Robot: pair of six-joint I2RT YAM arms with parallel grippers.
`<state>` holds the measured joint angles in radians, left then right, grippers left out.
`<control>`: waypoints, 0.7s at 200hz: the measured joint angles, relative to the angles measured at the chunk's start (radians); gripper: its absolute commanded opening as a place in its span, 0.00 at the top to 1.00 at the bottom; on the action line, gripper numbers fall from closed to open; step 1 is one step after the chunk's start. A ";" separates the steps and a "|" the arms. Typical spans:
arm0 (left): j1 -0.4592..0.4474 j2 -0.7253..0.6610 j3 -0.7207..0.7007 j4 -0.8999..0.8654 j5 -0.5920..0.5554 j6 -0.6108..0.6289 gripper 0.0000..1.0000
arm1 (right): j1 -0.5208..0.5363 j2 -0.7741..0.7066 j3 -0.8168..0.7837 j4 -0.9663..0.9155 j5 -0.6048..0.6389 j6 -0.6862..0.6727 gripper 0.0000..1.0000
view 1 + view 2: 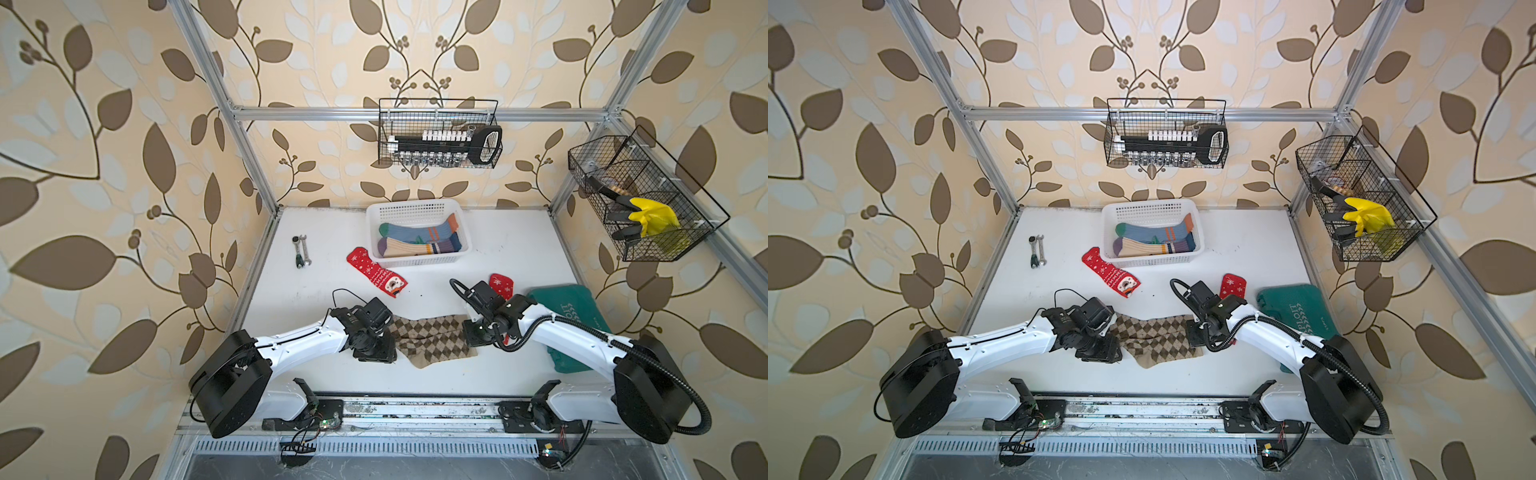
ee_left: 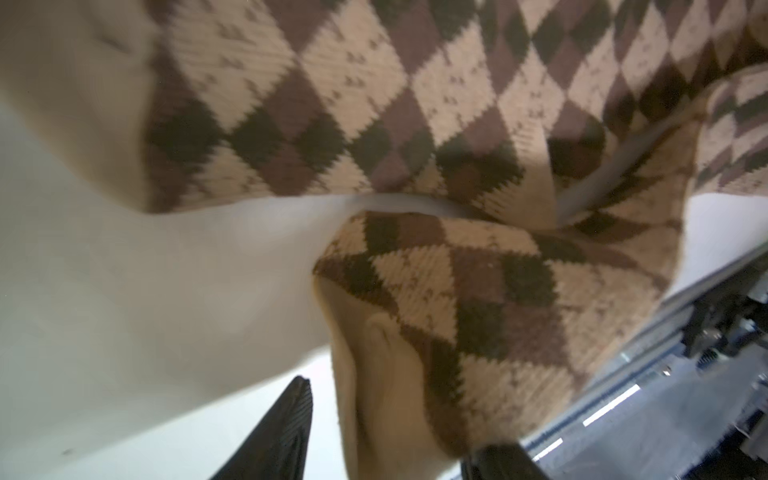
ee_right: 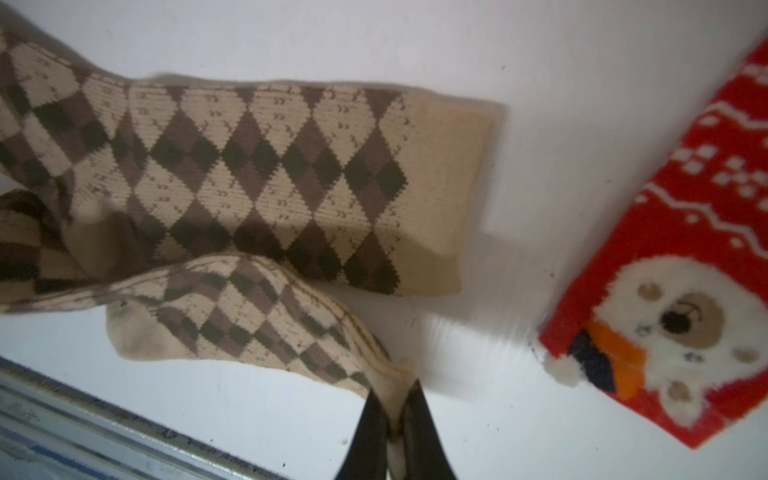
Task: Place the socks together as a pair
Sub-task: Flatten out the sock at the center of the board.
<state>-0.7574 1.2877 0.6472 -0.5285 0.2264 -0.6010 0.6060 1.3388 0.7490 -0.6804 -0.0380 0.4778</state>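
Observation:
Two brown argyle socks [image 1: 432,338] [image 1: 1154,338] lie overlapping on the white table between both arms. My left gripper [image 2: 395,451] is open at their left end, with a beige toe [image 2: 374,395] lying loose between its fingers. My right gripper [image 3: 395,415] is shut on the cuff of the nearer argyle sock [image 3: 249,316]; the other argyle sock [image 3: 270,178] lies flat beyond it. One red Christmas sock [image 1: 376,276] lies left of the white basket [image 1: 415,208]. Another red sock [image 1: 501,284] [image 3: 685,270] is partly hidden behind the right arm. The basket holds a blue-grey sock [image 1: 411,232] and a beige purple-toed sock [image 1: 415,248].
Two wrenches [image 1: 301,249] lie at the back left. A dark green cloth bag [image 1: 573,307] lies under the right arm. Wire baskets hang on the back wall [image 1: 440,133] and right wall [image 1: 640,199]. A metal rail [image 1: 415,409] runs along the table's front edge.

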 measured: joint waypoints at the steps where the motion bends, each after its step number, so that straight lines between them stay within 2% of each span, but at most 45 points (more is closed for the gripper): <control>1: 0.000 -0.002 0.000 -0.001 -0.003 0.000 0.41 | 0.000 0.003 0.000 0.002 0.003 0.001 0.85; 39: 0.000 -0.088 0.001 -0.058 -0.158 0.000 0.40 | -0.006 0.037 0.005 0.032 0.034 -0.008 0.70; 68: 0.006 -0.089 -0.002 -0.041 -0.183 0.000 0.40 | -0.007 0.024 -0.028 0.089 0.019 0.012 0.64; 106: 0.006 -0.012 -0.015 0.017 -0.183 0.000 0.40 | -0.007 -0.012 -0.129 0.132 -0.010 0.050 0.57; 125: 0.006 0.006 -0.014 0.042 -0.189 0.002 0.40 | -0.007 -0.031 -0.149 0.156 -0.021 0.066 0.57; 140: 0.006 0.013 -0.002 0.043 -0.211 0.008 0.40 | -0.007 -0.034 -0.158 0.172 -0.027 0.080 0.69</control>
<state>-0.7509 1.3010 0.6456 -0.4854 0.0151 -0.5930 0.5991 1.3048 0.5911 -0.5083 -0.0647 0.5579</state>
